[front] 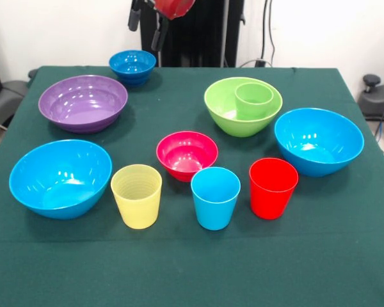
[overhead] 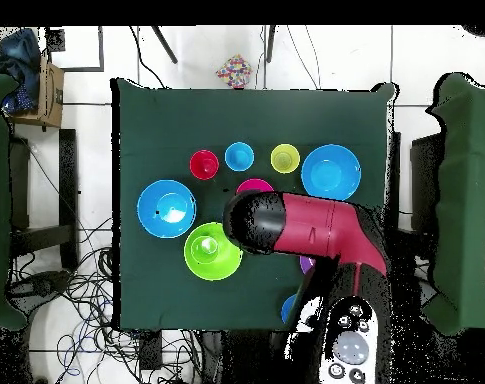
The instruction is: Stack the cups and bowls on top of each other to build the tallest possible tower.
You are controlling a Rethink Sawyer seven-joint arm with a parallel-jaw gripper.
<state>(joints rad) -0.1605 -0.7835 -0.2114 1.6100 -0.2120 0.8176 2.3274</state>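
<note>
The tower so far is the large glossy lime-green plastic bowl (front: 242,105), with the smooth green plastic cup (front: 254,98) standing upright inside it, toward the table's far side in the front view. Just beside it, nearer the camera, sits one large light blue plastic bowl (front: 319,141), and in front of that the red plastic cup (front: 272,187). In a row with the red one stand the light blue plastic cup (front: 215,197) and the pale yellow ribbed plastic cup (front: 136,195), all upright and apart. The small pink-red plastic bowl (front: 187,154) lies just behind them at the middle. The second large light blue plastic bowl (front: 60,178) sits beside the yellow cup; behind it are the wide purple plastic bowl (front: 83,102) and the small dark blue plastic bowl (front: 132,66).

All rest on the dark green cloth-covered table (front: 192,268).

From overhead, the red and black robot arm (overhead: 306,228) covers most of the purple, pink-red and dark blue bowls. The gripper is cut off at the front view's top edge; it is open.

No writing can be read on anything.
</note>
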